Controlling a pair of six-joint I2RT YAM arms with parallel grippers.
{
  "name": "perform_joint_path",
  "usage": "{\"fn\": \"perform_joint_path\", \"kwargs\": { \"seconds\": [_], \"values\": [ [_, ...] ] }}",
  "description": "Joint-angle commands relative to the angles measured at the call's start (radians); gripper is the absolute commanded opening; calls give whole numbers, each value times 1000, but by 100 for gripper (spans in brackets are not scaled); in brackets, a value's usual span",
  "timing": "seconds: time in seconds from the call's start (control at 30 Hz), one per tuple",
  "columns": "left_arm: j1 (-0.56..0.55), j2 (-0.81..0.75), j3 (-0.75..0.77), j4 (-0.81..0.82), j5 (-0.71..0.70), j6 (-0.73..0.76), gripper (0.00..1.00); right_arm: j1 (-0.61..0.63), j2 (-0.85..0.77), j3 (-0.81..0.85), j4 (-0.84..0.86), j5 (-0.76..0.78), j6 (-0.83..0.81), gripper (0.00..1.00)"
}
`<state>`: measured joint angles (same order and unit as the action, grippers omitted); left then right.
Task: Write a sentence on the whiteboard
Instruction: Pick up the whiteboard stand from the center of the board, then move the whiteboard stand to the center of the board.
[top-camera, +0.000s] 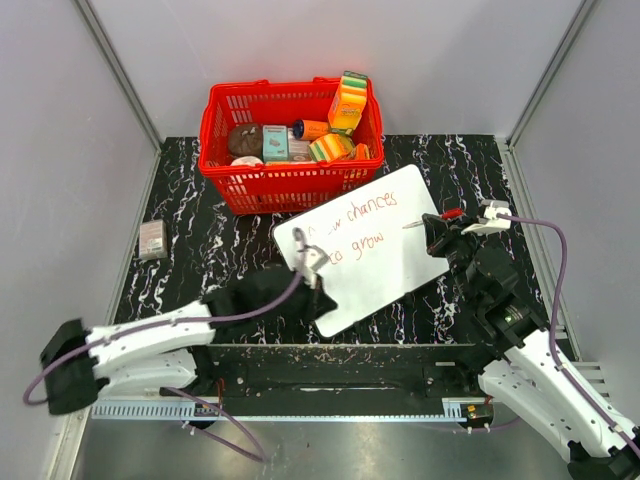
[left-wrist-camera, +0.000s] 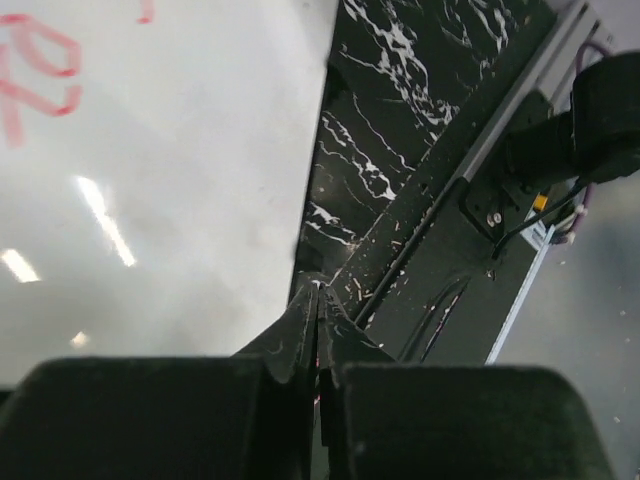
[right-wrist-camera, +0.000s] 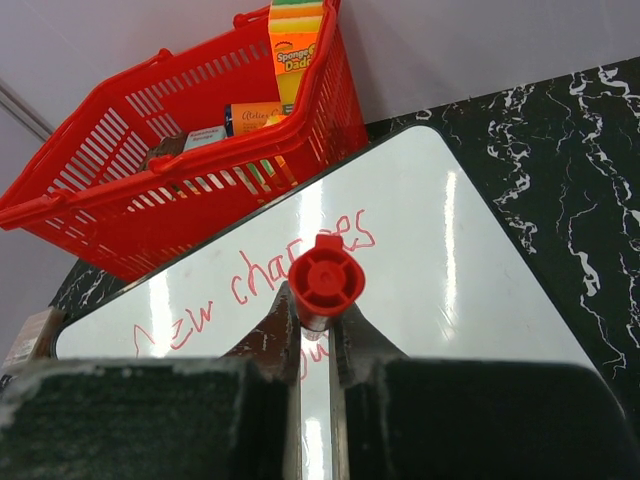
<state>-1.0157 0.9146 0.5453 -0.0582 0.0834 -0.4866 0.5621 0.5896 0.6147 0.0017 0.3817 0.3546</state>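
Board (top-camera: 385, 275)'s far edge just beside basket (top-camera: 280, 185); bare worktop (top-camera: 200, 230) left. Only wrist views show left jaws pressed together, right jaws clamping marker (right-wrist-camera: 325, 280).

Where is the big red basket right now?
In the top view, the red plastic mesh basket sits at the far middle of the black marbled table, slightly left of centre, just behind the flat white whiteboard.
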Motion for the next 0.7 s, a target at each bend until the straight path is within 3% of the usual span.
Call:
{"fn": "perform_joint_path", "kwargs": {
  "seconds": [0.0, 0.07, 0.27, 0.67],
  "values": [
    [-150, 267, 159, 55, -139, 63, 0, -5, 4, 34, -37, 31, -25, 0],
    [-214, 414, 234, 55, -149, 81, 0, -5, 6, 37, -43, 51, -26, 0],
    [-305, 666, 347, 141, -168, 85, 0, -5, 1, 46, -72, 101, -34, 0],
    [-323, 794, 364, 77, -393, 11, 0, -5, -22, 46, -92, 135, -46, 0]
  ]
}}
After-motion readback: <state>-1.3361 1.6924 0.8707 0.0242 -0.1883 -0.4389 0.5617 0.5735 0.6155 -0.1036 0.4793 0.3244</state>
